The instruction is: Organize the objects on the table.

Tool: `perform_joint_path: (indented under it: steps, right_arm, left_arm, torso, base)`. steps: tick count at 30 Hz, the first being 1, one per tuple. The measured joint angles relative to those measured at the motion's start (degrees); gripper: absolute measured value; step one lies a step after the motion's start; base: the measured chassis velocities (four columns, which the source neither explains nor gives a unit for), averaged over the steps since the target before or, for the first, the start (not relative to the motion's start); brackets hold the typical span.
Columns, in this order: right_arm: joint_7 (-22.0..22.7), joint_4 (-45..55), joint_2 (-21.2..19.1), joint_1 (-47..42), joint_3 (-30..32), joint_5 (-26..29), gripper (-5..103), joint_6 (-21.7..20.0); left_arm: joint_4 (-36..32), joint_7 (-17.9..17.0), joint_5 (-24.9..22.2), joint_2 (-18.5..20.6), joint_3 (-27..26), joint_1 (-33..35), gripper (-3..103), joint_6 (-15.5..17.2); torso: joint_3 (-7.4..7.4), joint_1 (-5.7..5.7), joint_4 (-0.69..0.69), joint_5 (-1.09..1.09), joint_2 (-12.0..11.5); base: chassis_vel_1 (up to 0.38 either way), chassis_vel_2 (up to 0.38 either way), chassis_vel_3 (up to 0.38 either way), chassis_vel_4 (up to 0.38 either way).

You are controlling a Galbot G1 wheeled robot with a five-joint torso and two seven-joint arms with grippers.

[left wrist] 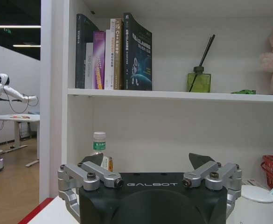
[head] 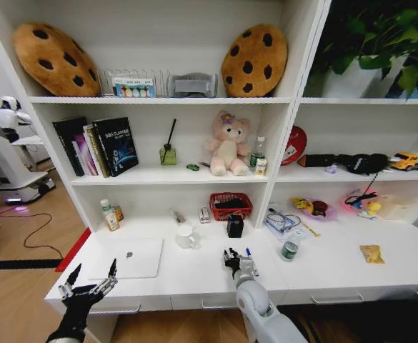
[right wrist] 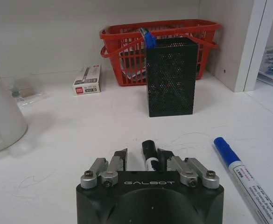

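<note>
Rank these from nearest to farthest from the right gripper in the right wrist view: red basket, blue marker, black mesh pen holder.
From the right gripper:
1. Blue marker, on the table beside it.
2. Black mesh pen holder, standing straight ahead.
3. Red basket, behind the holder by the back wall.

Head camera looks down on the table [head: 194,271]. Wrist cameras sit low, facing the shelves; both share the red basket [right wrist: 127,39].

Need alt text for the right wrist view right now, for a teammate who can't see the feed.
The right gripper sits low over the white table, its fingers closing around a black-capped marker. A blue marker lies on the table beside it. Ahead stand a black mesh pen holder holding a blue pen, a red basket and a white mug.
</note>
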Motion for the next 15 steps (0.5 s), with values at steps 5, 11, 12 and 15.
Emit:
perform_joint_path:
  steps: [5,11,12,15]
  right_arm:
    - [-0.01,-0.46,-0.05,0.25,0.06,0.11,29,0.0]
    - [-0.45,-0.72,-0.27,0.33,0.02,0.37,12,0.02]
    - [-0.67,-0.72,-0.34,0.31,0.02,0.37,12,0.02]
    - [-1.38,-0.55,-0.54,0.26,0.2,0.42,12,0.24]
  left_arm:
    - [0.0,0.0,0.0,0.0,0.0,0.0,100,0.0]
    - [0.0,0.0,0.0,0.0,0.0,0.0,100,0.0]
    - [0.0,0.0,0.0,0.0,0.0,0.0,100,0.0]
    - [0.0,0.0,0.0,0.0,0.0,0.0,100,0.0]
  torso:
    - [0.0,0.0,0.0,0.0,0.0]
    - [0.0,0.0,0.0,0.0,0.0]
    - [0.0,0.0,0.0,0.0,0.0]
    - [0.0,0.0,0.0,0.01,0.0]
  base:
    - [0.0,0.0,0.0,0.0]
    - [0.0,0.0,0.0,0.0]
    - [0.0,0.0,0.0,0.0]
    - [0.0,0.0,0.0,0.0]
